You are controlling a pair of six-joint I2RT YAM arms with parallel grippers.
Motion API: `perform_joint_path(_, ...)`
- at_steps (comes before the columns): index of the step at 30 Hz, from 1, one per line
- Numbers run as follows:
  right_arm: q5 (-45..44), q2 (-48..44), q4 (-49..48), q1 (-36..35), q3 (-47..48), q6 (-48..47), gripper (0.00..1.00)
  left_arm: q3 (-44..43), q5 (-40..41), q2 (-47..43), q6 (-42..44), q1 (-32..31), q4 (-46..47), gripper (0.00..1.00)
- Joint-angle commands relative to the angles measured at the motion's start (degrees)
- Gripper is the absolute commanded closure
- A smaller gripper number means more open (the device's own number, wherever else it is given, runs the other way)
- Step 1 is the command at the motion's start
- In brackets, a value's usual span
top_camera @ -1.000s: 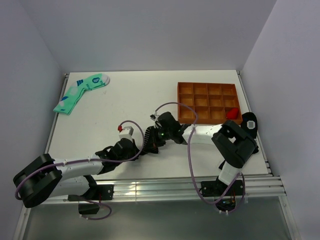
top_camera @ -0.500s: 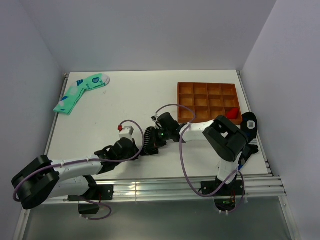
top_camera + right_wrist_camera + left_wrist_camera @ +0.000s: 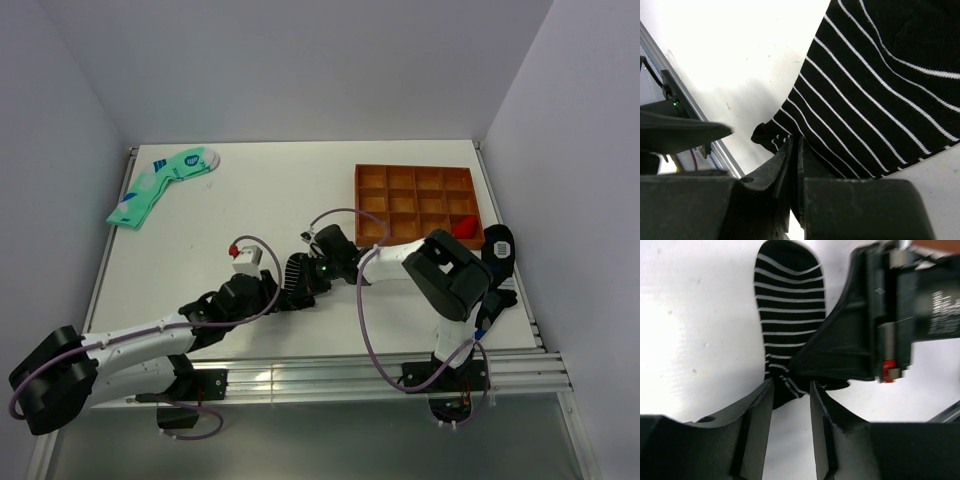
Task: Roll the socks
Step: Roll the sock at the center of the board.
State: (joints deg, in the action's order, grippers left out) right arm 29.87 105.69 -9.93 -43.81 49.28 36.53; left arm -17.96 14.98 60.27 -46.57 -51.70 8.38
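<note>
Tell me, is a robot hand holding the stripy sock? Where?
The right gripper pinches the striped sock at its bunched end; the left gripper is part open, just short of it.

Mint-green socks (image 3: 160, 185) far left, orange tray (image 3: 415, 168), red item (image 3: 463, 228) inside

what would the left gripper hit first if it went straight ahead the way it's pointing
Most likely the black striped sock: its near end lies just beyond the left gripper's open fingertips. The right gripper, shut on that end, sits just beyond.
</note>
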Motion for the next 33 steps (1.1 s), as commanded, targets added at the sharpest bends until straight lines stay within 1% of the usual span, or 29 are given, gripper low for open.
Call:
perform_joint_path(1, -3.3, 2.6, 2.3, 0.3, -0.3, -2.3, 0.99, 0.7, 1.6, -2.2, 2.3, -0.2, 4.0, 0.59)
perform_joint_path(4, -3.0, 2.8, 2.5, 0.3, 0.0, -2.2, 0.99, 0.4, 2.3, 0.6, 3.3, -0.3, 5.0, 0.63)
perform_joint_path(5, -2.9, 2.8, 2.5, 0.3, 0.1, -2.2, 0.99, -0.1, 2.6, 2.9, 3.2, -0.3, 4.8, 0.63)
perform_joint_path(9, -2.4, 2.9, 2.9, 0.3, 0.6, -2.2, 0.99, -0.4, 3.9, 7.3, 2.0, -0.8, 6.2, 0.66)
perform_joint_path(16, -2.6, 2.4, 3.7, 0.2, 0.7, -2.8, 0.99, 0.3, 4.4, 9.5, 1.6, -1.6, 8.5, 0.65)
perform_joint_path(20, -2.6, 2.3, 3.4, 0.3, 0.6, -2.6, 0.99, -0.1, 4.4, 10.5, 2.1, -2.0, 8.5, 0.62)
perform_joint_path(27, -2.4, 2.2, 3.6, 0.3, 0.6, -2.8, 0.99, -1.8, 5.6, 13.8, 1.6, -2.8, 6.7, 0.65)
perform_joint_path(30, -2.4, 1.8, 3.6, 0.3, 0.4, -2.8, 0.99, -2.9, 6.6, 15.2, 0.9, -3.1, 5.3, 0.70)
perform_joint_path(33, -2.8, 0.9, 3.4, 0.3, -0.1, -2.9, 0.97, -4.9, 7.8, 17.1, 0.2, -3.1, 2.3, 0.87)
